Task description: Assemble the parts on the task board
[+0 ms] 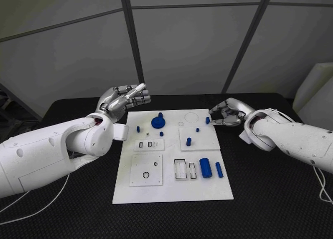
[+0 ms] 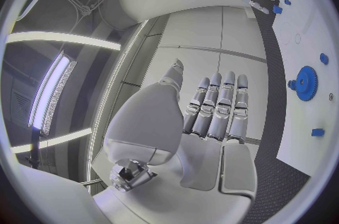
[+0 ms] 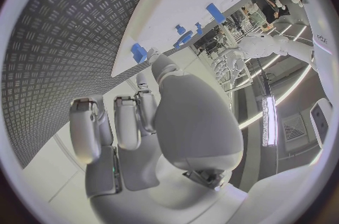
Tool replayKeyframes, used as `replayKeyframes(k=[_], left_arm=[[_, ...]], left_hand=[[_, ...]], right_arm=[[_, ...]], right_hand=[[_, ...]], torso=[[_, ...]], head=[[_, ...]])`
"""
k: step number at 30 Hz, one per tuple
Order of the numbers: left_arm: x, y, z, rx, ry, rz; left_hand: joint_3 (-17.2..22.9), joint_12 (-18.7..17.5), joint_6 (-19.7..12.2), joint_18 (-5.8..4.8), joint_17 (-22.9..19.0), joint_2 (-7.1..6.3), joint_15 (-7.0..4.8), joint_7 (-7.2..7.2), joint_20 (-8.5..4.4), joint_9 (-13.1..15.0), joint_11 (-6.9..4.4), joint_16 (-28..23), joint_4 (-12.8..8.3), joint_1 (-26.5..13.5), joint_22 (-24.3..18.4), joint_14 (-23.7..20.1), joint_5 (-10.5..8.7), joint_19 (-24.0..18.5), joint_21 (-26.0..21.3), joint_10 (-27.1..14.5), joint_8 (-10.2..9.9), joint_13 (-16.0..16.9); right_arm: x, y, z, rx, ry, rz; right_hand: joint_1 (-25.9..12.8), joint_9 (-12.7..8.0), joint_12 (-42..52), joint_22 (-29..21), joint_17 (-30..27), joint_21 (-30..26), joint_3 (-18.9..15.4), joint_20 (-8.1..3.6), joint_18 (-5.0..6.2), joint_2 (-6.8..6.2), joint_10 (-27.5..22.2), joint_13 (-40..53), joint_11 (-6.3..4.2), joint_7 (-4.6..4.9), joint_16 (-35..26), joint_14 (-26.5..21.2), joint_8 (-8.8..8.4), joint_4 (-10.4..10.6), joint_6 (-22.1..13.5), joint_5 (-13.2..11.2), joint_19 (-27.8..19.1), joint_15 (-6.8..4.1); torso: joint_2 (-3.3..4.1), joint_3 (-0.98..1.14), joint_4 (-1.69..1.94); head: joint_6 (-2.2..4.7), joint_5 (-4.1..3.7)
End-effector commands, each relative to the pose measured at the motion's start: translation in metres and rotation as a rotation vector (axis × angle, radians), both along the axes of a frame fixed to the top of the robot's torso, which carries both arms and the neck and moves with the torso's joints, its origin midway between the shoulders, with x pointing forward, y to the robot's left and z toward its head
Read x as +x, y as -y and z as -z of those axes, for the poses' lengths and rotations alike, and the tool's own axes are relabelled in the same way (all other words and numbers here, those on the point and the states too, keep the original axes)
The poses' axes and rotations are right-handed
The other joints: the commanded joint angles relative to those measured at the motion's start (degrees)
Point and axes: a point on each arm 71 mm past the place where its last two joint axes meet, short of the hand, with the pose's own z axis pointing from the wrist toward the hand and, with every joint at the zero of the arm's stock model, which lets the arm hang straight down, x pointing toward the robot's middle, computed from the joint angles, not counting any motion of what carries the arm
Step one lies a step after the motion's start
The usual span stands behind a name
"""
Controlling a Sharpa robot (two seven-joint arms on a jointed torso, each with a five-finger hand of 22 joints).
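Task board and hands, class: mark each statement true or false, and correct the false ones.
1. The blue gear sits near the far edge of the task board. True.
2. The left hand grips the blue gear. False: it is raised beside the board's far left corner, holding nothing.
3. The right hand is at the board's far right corner, its fingers next to a small blue peg. True.
4. The large blue cylinder stands upright on the black table. False: it lies on the board, beside a slimmer blue pin.
5. Both hands rest flat on the board. False: neither lies flat on it.
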Motion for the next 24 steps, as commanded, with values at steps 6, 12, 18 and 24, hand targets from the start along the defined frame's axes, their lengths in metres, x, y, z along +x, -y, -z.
replayKeyframes(k=[6, 12, 18, 24], left_arm=[[0.0, 0.002, -0.001, 0.0, 0.009, 0.017], [0.0, 0.002, -0.001, 0.001, 0.007, 0.017], [0.0, 0.003, -0.001, 0.001, 0.005, 0.018], [0.0, 0.002, 0.0, 0.002, 0.001, 0.02]], left_hand=[[-0.13, -0.32, 0.47, -1.47, -0.09, 0.48, 0.05, 1.97, 0.03, -0.01, 0.03, -0.25, -0.42, 0.07, -0.1, -0.14, -0.13, 0.53, 0.35, 0.56, 0.0, -0.07], [-0.18, -0.39, 0.48, -1.47, -0.11, 0.47, 0.06, 2.03, 0.03, -0.03, 0.06, -0.3, -0.48, 0.04, -0.11, -0.15, -0.13, 0.54, 0.35, 0.53, -0.04, -0.09], [-0.24, -0.49, 0.47, -1.47, -0.13, 0.46, 0.08, 2.1, 0.04, -0.06, 0.12, -0.36, -0.54, -0.03, -0.13, -0.16, -0.13, 0.57, 0.37, 0.49, -0.11, -0.11], [-0.24, -0.49, 0.47, -1.47, -0.13, 0.46, 0.08, 2.1, 0.04, -0.06, 0.12, -0.36, -0.54, -0.03, -0.13, -0.16, -0.13, 0.57, 0.37, 0.49, -0.11, -0.11]], right_arm=[[0.002, -0.005, 0.002, -0.032, -0.016, 0.007], [0.005, -0.006, 0.004, -0.041, -0.029, 0.022], [0.007, -0.011, 0.006, -0.058, -0.038, 0.026], [0.009, -0.014, 0.007, -0.073, -0.045, 0.03]], right_hand=[[-0.79, 0.27, 0.93, 15.08, 6.21, 0.18, 0.42, -0.09, -0.43, 1.61, 0.82, 5.33, -0.26, -0.26, 0.41, 4.03, 0.72, 0.45, 2.31, 0.33, 6.05, -0.08], [-1.3, 0.37, 1.58, 15.08, 6.54, 0.18, 0.89, -0.22, -0.43, 2.62, 1.24, 5.89, -0.45, -0.49, 0.59, 4.11, 0.93, 0.7, 3.6, 0.51, 6.05, -0.23], [-1.39, 0.37, 1.74, 15.08, 6.65, 0.18, 0.97, -0.25, -0.43, 2.78, 1.35, 6.03, -0.48, -0.53, 0.64, 4.14, 0.93, 0.73, 3.78, 0.52, 6.05, -0.26], [-1.54, 0.31, 1.73, 15.08, 6.6, 0.18, 0.91, -0.28, -0.43, 2.66, 1.34, 6.02, -0.48, -0.51, 0.62, 4.13, 0.78, 0.72, 3.7, 0.47, 6.05, -0.28]], torso=[[-0.04, 0.04, -0.12], [-0.04, 0.01, -0.02], [-0.02, 0.08, -0.01], [-0.04, 0.05, -0.07]], head=[[-0.4, 0.31], [-0.54, 0.4], [-0.61, 0.33], [-0.61, 0.31]])
